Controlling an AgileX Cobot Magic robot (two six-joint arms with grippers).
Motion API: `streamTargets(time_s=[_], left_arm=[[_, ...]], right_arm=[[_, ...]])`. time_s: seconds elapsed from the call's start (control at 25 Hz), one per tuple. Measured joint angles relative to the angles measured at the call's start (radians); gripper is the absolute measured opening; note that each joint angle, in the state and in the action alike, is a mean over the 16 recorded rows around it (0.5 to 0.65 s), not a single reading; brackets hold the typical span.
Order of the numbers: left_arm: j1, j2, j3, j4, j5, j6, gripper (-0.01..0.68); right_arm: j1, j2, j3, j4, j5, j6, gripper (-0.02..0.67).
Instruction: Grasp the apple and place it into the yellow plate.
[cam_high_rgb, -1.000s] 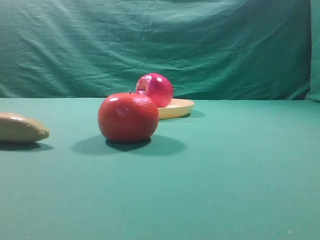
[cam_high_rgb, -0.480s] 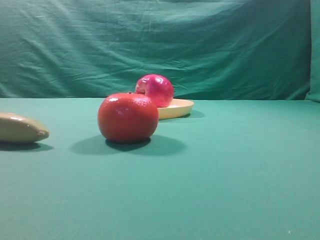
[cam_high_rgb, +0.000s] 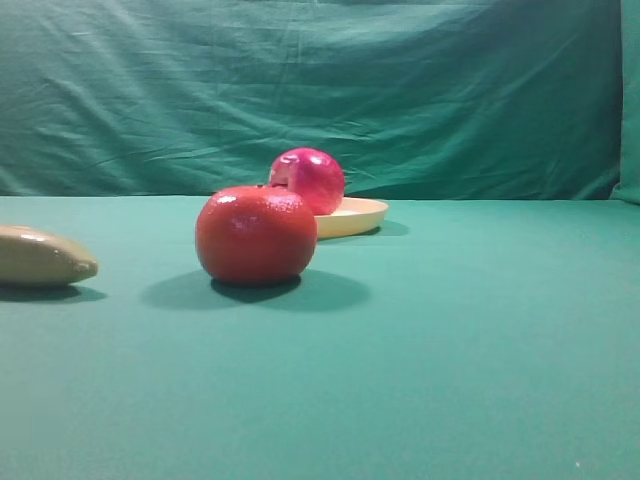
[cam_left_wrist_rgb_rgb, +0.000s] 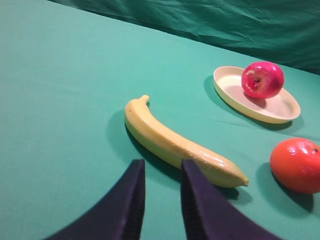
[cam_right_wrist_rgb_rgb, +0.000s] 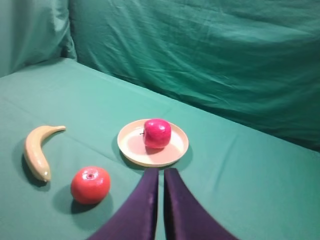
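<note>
The dark crimson apple (cam_high_rgb: 310, 178) lies in the pale yellow plate (cam_high_rgb: 362, 212) at the back of the table, free of both grippers. It also shows in the left wrist view (cam_left_wrist_rgb_rgb: 262, 80) on the plate (cam_left_wrist_rgb_rgb: 232, 90), and in the right wrist view (cam_right_wrist_rgb_rgb: 157, 133) on the plate (cam_right_wrist_rgb_rgb: 132, 145). My left gripper (cam_left_wrist_rgb_rgb: 162, 167) is empty with jaws a little apart, low over the cloth beside the banana. My right gripper (cam_right_wrist_rgb_rgb: 161, 175) is shut and empty, held back from the plate on its near side. Neither gripper shows in the exterior view.
An orange-red round fruit (cam_high_rgb: 256, 234) stands in front of the plate, also in the wrist views (cam_left_wrist_rgb_rgb: 297, 165) (cam_right_wrist_rgb_rgb: 90, 184). A pale yellow banana (cam_left_wrist_rgb_rgb: 175, 142) lies at the left (cam_high_rgb: 40, 257) (cam_right_wrist_rgb_rgb: 36, 152). Green cloth covers the table and backdrop.
The apple has rocked slightly on the plate. Nothing else has moved.
</note>
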Motion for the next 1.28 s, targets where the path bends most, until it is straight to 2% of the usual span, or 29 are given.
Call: streamTargets(time_s=[0.4,0.64,0.96,1.28], left_arm=[[0.000,0.000,0.000,0.000,0.000,0.000,0.157],[0.000,0.000,0.000,0.000,0.000,0.000,0.157],[0.000,0.000,0.000,0.000,0.000,0.000,0.157],[0.000,0.000,0.000,0.000,0.000,0.000,0.157]], right_arm=[[-0.204,-0.180,0.276,-0.032,-0.134,0.030,0.000],[-0.291,-0.264,0.444,-0.033,-0.185,0.031,0.000],[-0.334,-0.301,0.592,-0.031,-0.214,0.031,0.000],[-0.337,-0.303,0.643,-0.025,-0.236,0.031,0.000]])
